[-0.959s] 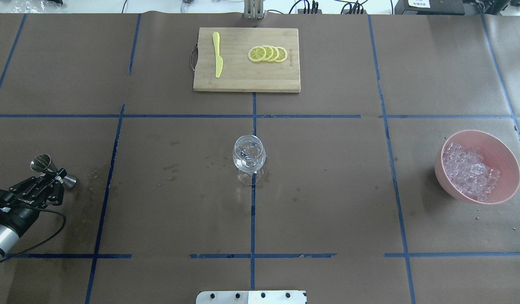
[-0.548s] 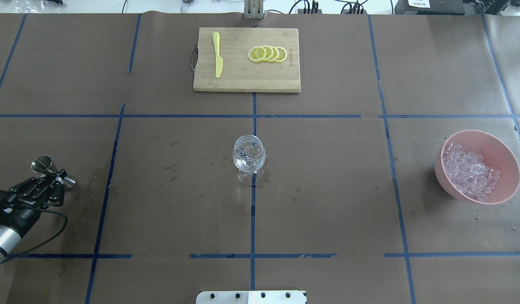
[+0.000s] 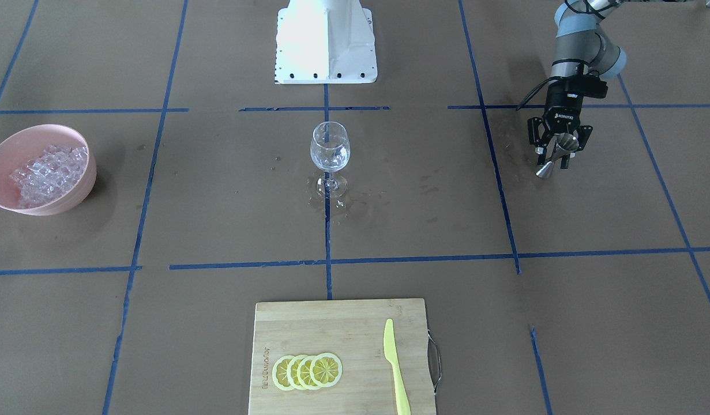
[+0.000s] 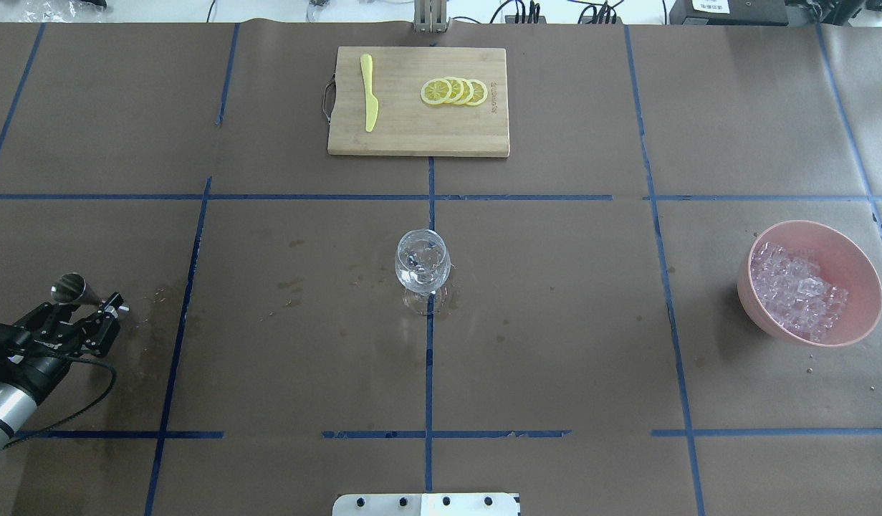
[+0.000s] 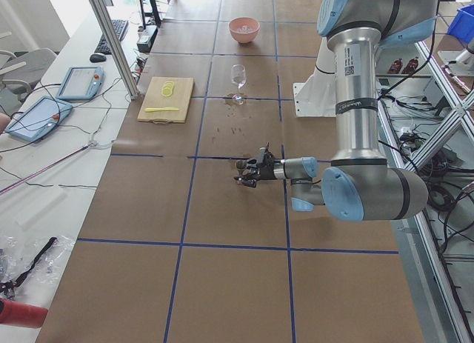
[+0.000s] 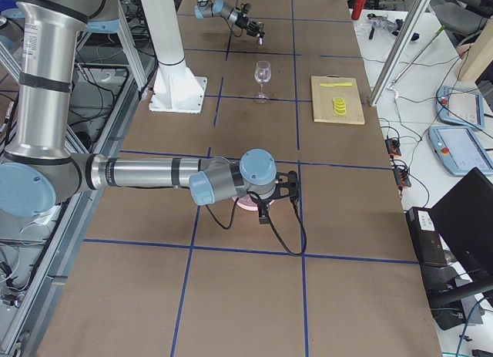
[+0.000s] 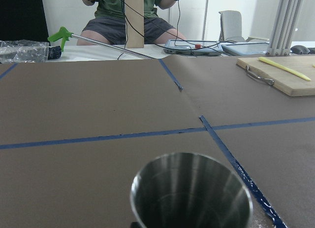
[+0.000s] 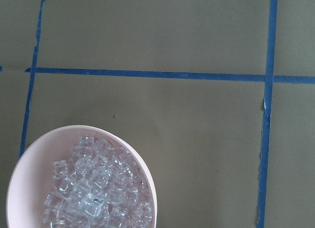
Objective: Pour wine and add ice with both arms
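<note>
My left gripper (image 4: 99, 309) is opening around a steel jigger (image 4: 68, 289) at the table's left side, far from the wine glass (image 4: 423, 271); it also shows in the front view (image 3: 555, 157). In the left wrist view the jigger's cup (image 7: 192, 193) looks empty. The clear wine glass (image 3: 330, 148) stands upright at the table's centre; I cannot make out wine in it. The ice (image 4: 795, 290) is heaped in a pink bowl (image 4: 865, 266) at the right. My right gripper (image 6: 266, 210) hangs above that bowl (image 8: 147, 174); it is open.
A wooden cutting board (image 4: 412, 136) at the far middle holds lemon slices (image 4: 455, 92) and a yellow knife (image 4: 369, 93). Wet spots (image 3: 331, 202) lie around the glass foot. The white robot base (image 3: 326, 40) stands at the near edge.
My left gripper has opened wider with the jigger still in it. The glass, the bowl and the board have not moved.
</note>
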Action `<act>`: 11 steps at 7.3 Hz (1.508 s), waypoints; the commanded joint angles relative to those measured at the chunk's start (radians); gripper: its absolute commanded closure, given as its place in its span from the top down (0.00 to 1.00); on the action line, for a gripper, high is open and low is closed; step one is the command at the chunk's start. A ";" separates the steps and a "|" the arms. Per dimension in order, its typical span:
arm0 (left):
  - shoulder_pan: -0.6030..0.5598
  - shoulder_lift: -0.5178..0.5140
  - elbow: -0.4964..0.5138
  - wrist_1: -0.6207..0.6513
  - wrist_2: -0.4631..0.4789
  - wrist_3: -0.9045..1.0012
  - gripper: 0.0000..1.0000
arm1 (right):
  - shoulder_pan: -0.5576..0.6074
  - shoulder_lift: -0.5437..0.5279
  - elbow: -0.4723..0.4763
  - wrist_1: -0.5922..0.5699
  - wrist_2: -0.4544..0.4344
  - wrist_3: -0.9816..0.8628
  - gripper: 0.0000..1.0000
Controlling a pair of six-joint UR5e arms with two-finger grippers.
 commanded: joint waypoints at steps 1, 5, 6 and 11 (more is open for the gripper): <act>0.005 0.003 -0.002 -0.001 -0.012 0.008 0.65 | 0.001 0.000 0.000 0.000 0.000 0.000 1.00; 0.003 0.156 -0.160 0.007 -0.270 0.057 0.63 | 0.000 0.001 0.014 0.002 -0.002 0.044 1.00; 0.000 0.202 -0.172 0.031 -0.319 0.059 0.78 | 0.000 0.000 0.018 0.002 -0.002 0.052 1.00; -0.253 0.337 -0.197 0.044 -0.784 0.377 0.99 | -0.113 0.009 0.098 0.041 -0.082 0.293 1.00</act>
